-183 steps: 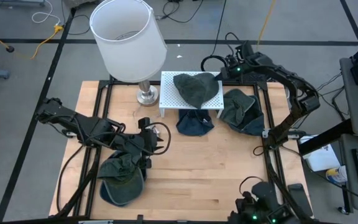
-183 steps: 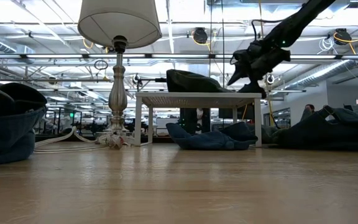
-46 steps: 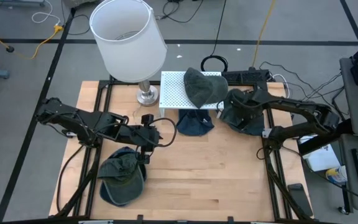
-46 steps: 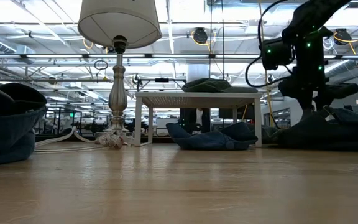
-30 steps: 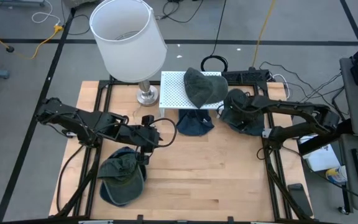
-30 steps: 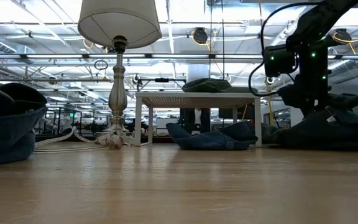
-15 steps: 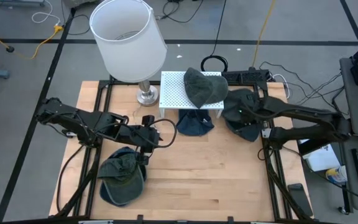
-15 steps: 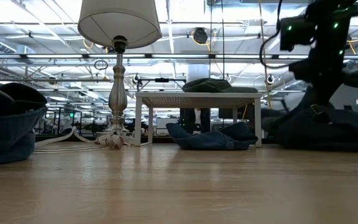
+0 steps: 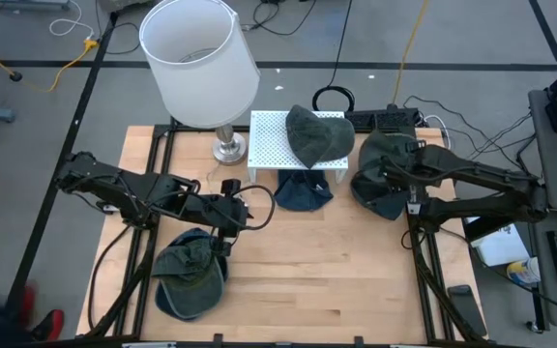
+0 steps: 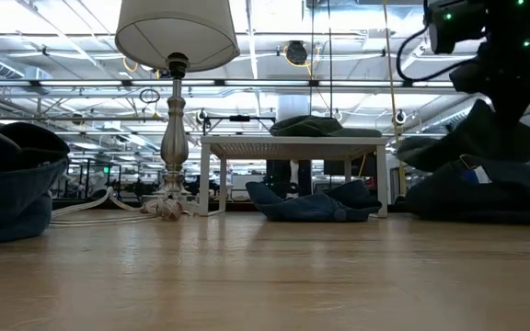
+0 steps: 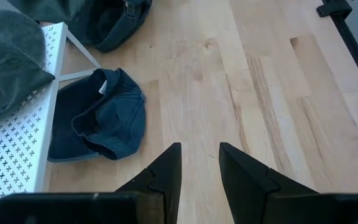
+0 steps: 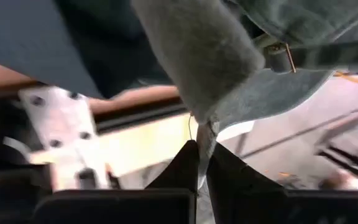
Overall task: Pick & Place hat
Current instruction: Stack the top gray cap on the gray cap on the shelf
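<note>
Right gripper [image 12: 199, 163] is clenched on the fabric edge of a grey-green hat [image 9: 383, 155], lifted clear of the table [image 9: 337, 261] at the right rear. In the low view this hat [image 10: 472, 138] hangs under the right arm, above a dark hat [image 10: 486, 195] lying on the table below it. In the right wrist view the hat's cloth is pinched between the two fingers [image 12: 185, 163], with a strap and buckle [image 12: 284, 55] showing off to one side.

Left gripper [image 11: 199, 163] hovers over bare wood near table centre, fingers [image 11: 166, 168] partly apart, nothing between them. It points toward the right side of the table.

White perforated rack [image 9: 269, 145] stands at the rear middle, with a green hat [image 9: 315, 135] on top of it. A navy hat [image 9: 303, 191] lies on the table under and just in front of the rack, open side up in the left wrist view [image 11: 98, 118].

Lamp [image 9: 199, 60] with white shade stands just left of the rack, base [image 9: 227, 149] on the table.

Two more hats stacked at front left: a green one [image 9: 190, 259] on a navy one [image 9: 177, 300], just beside the left arm.
</note>
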You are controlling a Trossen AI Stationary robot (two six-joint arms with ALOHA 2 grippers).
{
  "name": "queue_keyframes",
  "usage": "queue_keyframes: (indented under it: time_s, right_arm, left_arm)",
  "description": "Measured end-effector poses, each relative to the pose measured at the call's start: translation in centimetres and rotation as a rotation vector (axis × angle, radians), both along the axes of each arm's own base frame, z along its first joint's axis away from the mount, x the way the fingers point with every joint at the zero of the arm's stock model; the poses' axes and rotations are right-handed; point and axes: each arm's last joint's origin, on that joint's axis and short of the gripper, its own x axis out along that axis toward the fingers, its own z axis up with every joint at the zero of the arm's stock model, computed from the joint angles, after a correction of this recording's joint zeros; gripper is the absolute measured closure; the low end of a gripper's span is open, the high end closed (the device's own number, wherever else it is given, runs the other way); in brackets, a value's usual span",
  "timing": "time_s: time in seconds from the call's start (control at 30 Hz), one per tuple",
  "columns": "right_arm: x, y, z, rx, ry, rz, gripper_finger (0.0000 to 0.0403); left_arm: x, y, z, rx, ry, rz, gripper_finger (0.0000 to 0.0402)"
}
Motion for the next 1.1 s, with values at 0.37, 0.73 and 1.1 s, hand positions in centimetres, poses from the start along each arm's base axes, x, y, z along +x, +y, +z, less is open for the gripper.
queue_keyframes:
  time_s: [0.37,0.73,1.1]
  right_arm:
    - [1.3,-0.2,4.1,-0.045,-0.405,-0.431,0.0397]
    - [1.2,-0.2,4.6,-0.098,-0.526,-0.63,0.0397]
    - [1.4,-0.4,7.1,-0.177,-1.117,-0.811,0.0397]
  left_arm:
    - [0.0,-0.1,0.0,-0.031,0.009,-0.031,0.0289]
    - [0.0,-0.2,0.0,-0.037,0.011,-0.038,0.0289]
    - [0.2,-0.2,0.2,-0.091,-0.018,0.008,0.0289]
